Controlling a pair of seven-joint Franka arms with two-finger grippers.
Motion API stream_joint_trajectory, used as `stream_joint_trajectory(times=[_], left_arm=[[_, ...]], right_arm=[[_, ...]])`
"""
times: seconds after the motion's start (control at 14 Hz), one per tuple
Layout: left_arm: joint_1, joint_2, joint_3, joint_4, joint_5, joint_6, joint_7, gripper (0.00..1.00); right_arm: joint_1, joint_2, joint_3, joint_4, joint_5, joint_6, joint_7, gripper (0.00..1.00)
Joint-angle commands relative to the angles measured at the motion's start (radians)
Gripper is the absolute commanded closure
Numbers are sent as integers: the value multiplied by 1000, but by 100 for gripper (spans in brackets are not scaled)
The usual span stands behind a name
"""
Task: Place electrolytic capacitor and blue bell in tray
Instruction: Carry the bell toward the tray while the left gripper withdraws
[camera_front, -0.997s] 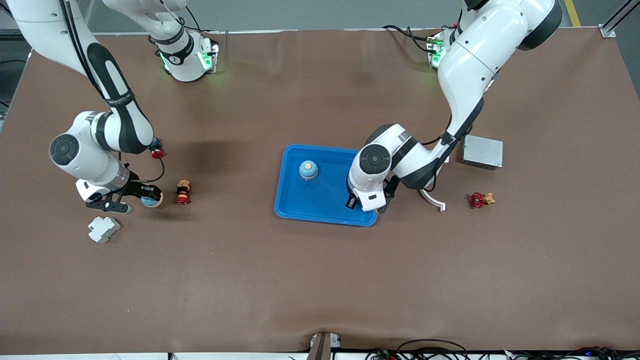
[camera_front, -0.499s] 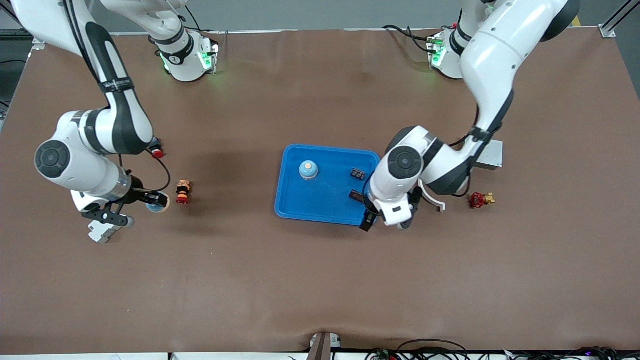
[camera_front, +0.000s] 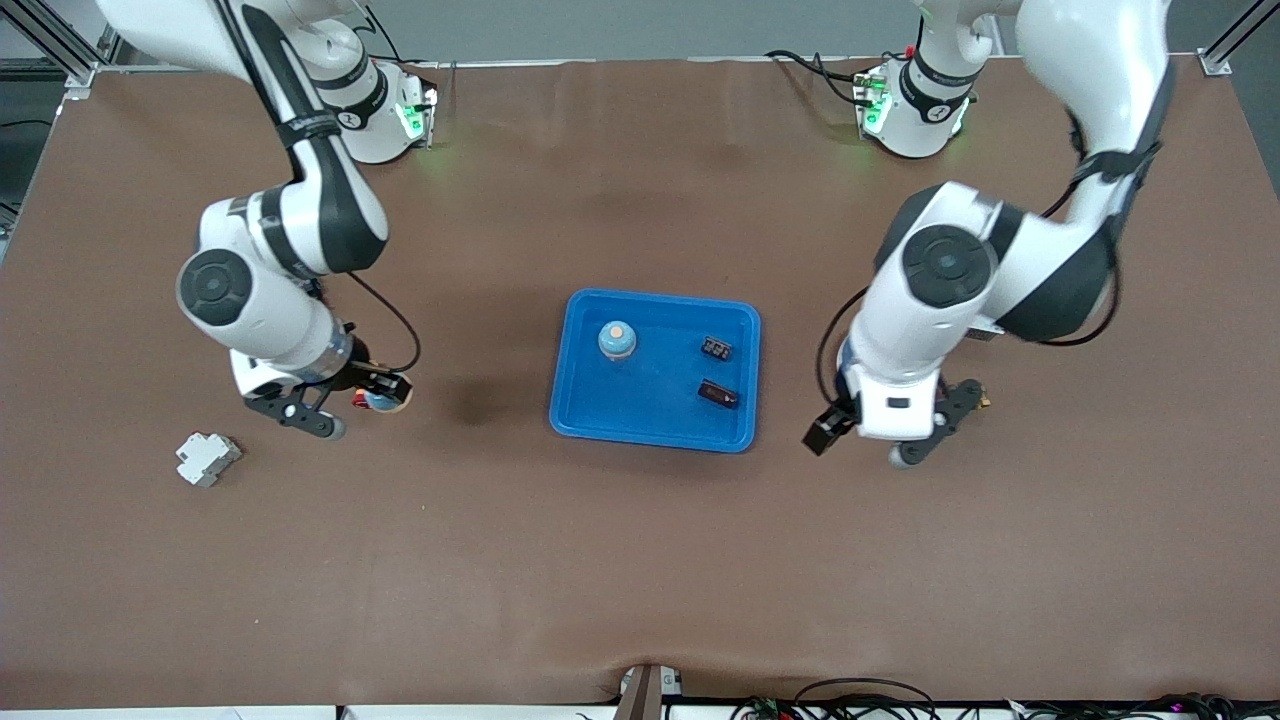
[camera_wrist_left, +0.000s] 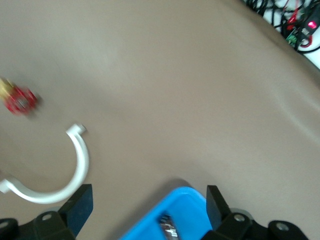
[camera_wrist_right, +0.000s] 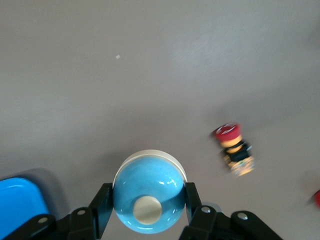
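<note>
My right gripper (camera_wrist_right: 145, 212) was clamped on a blue bell (camera_wrist_right: 148, 199), held above the table toward the right arm's end, over a red-capped button (camera_wrist_right: 233, 146). My left gripper (camera_wrist_left: 145, 210) hung with fingers spread, holding nothing, beside the blue tray (camera_front: 585, 400), where another bell (camera_front: 617, 340) and two dark parts (camera_front: 718, 394) lay.

light: bright, even overhead | shadows: soft | blur: wrist views smeared | glare: none
</note>
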Motion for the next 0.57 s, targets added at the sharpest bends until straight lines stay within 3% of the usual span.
stream_joint_trajectory(times=[0.0,0.28,0.5], left_arm=[[64,-83,-13,-12,-9,-75,198,0],[193,-183,-13,-12,-24,-175,498,0],[276,-246,-13,-12,-100,-222,668,0]], right_arm=[[91,2,-9,34,1,0,153,100],[181,114,-10,143,-3,0,339,100],[215,185,-10,212,-2,2,417,100]])
